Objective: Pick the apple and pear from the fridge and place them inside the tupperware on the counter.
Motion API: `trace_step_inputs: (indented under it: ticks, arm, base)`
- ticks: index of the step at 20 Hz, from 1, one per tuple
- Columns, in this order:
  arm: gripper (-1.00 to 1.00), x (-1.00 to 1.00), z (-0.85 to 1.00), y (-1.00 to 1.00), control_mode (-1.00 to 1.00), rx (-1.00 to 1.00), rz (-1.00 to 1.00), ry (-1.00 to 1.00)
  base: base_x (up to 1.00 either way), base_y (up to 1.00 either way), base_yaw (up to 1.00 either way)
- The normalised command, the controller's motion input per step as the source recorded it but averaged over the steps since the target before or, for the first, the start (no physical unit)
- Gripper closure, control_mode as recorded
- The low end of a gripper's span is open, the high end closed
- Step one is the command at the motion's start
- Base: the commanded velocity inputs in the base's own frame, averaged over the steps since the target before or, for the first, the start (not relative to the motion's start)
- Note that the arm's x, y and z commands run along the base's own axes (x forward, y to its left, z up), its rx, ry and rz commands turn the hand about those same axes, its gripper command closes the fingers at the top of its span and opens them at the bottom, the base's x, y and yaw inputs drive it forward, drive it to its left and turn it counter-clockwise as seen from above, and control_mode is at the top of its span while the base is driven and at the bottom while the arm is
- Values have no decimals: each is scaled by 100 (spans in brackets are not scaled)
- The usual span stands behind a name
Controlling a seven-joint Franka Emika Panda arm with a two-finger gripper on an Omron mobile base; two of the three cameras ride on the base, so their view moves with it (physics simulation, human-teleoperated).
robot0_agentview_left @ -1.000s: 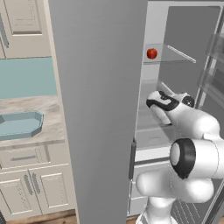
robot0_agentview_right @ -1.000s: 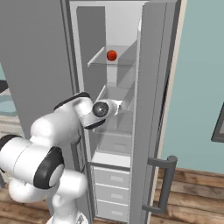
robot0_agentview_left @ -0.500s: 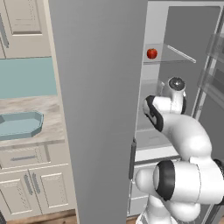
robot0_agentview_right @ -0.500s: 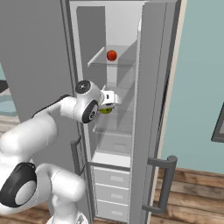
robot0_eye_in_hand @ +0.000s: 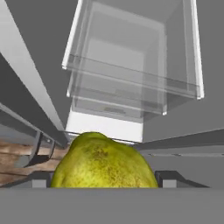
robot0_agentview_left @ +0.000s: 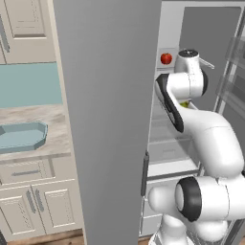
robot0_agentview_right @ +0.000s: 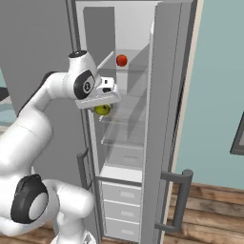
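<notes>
Left base view: pear held in the gripper at the open fridge.

At nine o'clock the shallow light blue octagonal tupperware [robot0_agentview_left: 21, 136] sat on the beige marbled counter [robot0_agentview_left: 57, 124]. Rightward stood the tall grey fridge [robot0_agentview_left: 107, 115], with the small glossy red apple [robot0_agentview_left: 166, 58] on a glass shelf at one o'clock. Right base view put the white arm's gripper [robot0_agentview_right: 103, 108] at ten o'clock, fingers pinching the yellow-green pear [robot0_agentview_right: 102, 110], which loomed at six o'clock in the hand view.
</notes>
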Motion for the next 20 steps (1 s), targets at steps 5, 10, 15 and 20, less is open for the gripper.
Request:
trace_step_inputs:
  ticks: [5,10,15,20]
  arm:
    - [100,-77,-1,52,-100,0,3,0]
    - [100,-38,0,26,-100,0,0,0]
    - [100,0,-5,0,-100,-5,0,2]
    - [100,-11,-12,15,100,-15,0,0]
  base:
    - [0,0,0]
    - [0,0,0]
    - [0,0,0]
    - [-32,54,1]
